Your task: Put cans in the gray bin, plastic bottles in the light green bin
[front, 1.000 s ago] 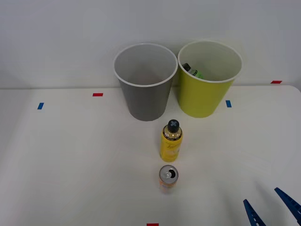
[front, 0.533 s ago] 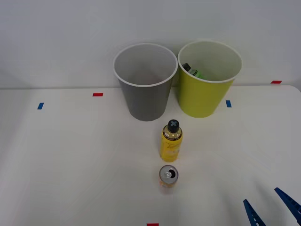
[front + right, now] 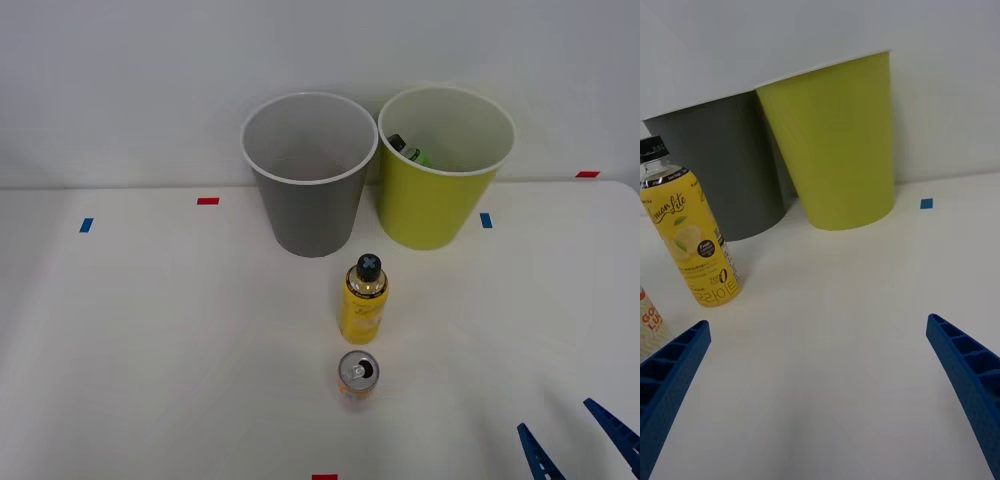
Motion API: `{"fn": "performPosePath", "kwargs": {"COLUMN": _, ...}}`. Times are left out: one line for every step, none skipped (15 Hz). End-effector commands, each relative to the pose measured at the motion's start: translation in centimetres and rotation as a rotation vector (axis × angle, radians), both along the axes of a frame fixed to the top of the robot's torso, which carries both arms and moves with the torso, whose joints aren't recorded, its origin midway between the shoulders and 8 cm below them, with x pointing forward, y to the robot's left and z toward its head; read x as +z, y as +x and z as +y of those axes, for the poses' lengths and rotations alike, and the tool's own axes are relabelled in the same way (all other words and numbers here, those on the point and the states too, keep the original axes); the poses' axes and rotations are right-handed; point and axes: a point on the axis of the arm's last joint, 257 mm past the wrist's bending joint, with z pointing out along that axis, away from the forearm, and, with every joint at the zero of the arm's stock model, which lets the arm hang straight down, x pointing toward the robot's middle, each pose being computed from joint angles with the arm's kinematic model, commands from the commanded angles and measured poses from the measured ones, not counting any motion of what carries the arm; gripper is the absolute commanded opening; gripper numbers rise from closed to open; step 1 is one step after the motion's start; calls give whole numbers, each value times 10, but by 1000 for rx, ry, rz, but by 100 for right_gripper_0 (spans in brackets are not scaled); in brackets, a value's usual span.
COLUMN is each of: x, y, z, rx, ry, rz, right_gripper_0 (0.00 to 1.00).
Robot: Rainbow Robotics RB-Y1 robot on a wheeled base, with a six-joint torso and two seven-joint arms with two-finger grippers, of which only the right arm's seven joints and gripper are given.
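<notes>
Yellow bottle (image 3: 364,300) and pale orange can (image 3: 357,376) stand mid-bench before the gray bin (image 3: 308,178) and light green bin (image 3: 444,170), a green bottle (image 3: 413,152) already inside the latter. Wrist view: blue fingers (image 3: 670,371) spread wide, empty, right gripper (image 3: 820,375) low over the bench, holding still off to the right of the bottle

The front camera is looking down from above at the table (image 3: 150,330), bins at its far edge. The wrist camera is sitting low near the tabletop, facing level toward the gray bin (image 3: 726,161), green bin (image 3: 835,142) and yellow bottle (image 3: 689,225), which both views are sharing.
</notes>
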Motion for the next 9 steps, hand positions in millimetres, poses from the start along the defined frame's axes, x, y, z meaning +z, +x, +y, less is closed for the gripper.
{"fn": "performPosePath", "kwargs": {"x": 0, "y": 0, "z": 0, "rx": 0, "ry": 0, "rz": 0, "right_gripper_0": 100}}
{"fn": "performPosePath", "kwargs": {"x": 0, "y": 0, "z": 0, "rx": 0, "ry": 0, "rz": 0, "right_gripper_0": 100}}
{"fn": "performPosePath", "kwargs": {"x": 0, "y": 0, "z": 0, "rx": 0, "ry": 0, "rz": 0, "right_gripper_0": 100}}
{"fn": "performPosePath", "kwargs": {"x": 0, "y": 0, "z": 0, "rx": 0, "ry": 0, "rz": 0, "right_gripper_0": 100}}
{"fn": "performPosePath", "kwargs": {"x": 0, "y": 0, "z": 0, "rx": 0, "ry": 0, "rz": 0, "right_gripper_0": 100}}
{"fn": "performPosePath", "kwargs": {"x": 0, "y": 0, "z": 0, "rx": 0, "ry": 0, "rz": 0, "right_gripper_0": 100}}
{"fn": "performPosePath", "kwargs": {"x": 0, "y": 0, "z": 0, "rx": 0, "ry": 0, "rz": 0, "right_gripper_0": 100}}
{"fn": "performPosePath", "kwargs": {"x": 0, "y": 0, "z": 0, "rx": 0, "ry": 0, "rz": 0, "right_gripper_0": 100}}
{"fn": "performPosePath", "kwargs": {"x": 0, "y": 0, "z": 0, "rx": 0, "ry": 0, "rz": 0, "right_gripper_0": 100}}
